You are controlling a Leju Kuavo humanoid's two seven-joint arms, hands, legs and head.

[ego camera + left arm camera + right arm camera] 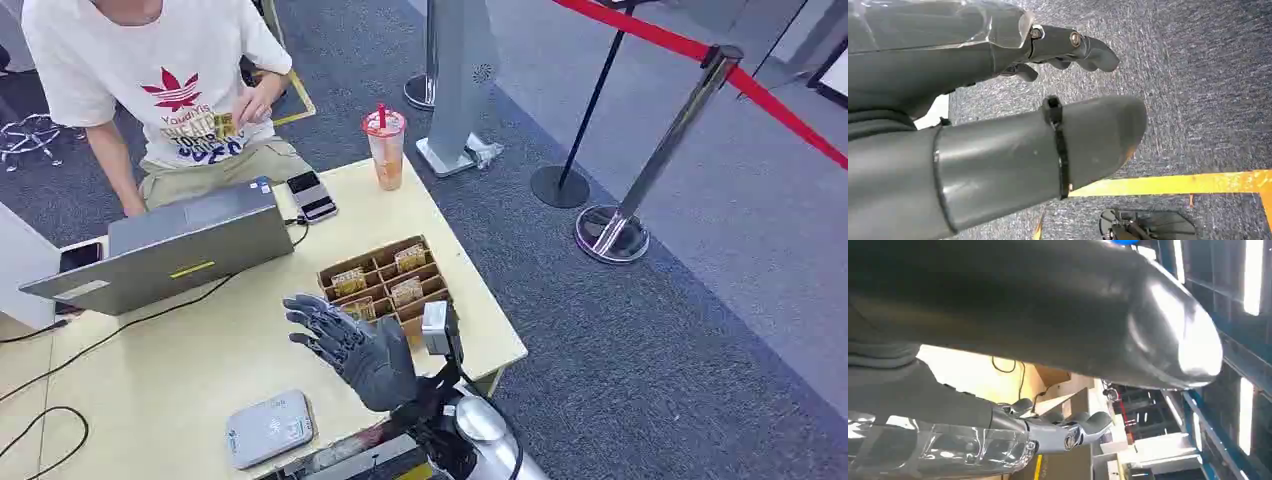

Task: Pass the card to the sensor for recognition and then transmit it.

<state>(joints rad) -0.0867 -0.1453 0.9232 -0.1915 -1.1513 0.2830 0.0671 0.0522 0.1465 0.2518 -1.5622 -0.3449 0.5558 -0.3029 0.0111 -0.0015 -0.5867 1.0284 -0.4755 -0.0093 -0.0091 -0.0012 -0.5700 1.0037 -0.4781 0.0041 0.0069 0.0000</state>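
Head view: the right hand (362,350) hangs above the bench (180,350), fingers (310,322) spread and empty, beside the box (385,283) whose cards (406,292) stand upright in rows; the sensor (269,428) lies nearby. Left wrist view: the left hand (998,130) over carpet, fingers loosely apart, holding nothing.

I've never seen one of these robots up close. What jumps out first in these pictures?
The dark robot hand catches the eye first, raised over the pale table with fingers spread and nothing in it, just in front of a cardboard tray of cards. Behind the table a person in a white T-shirt sits by an open laptop, holding a card. An iced drink stands at the far corner, and a grey card reader lies near the robot.
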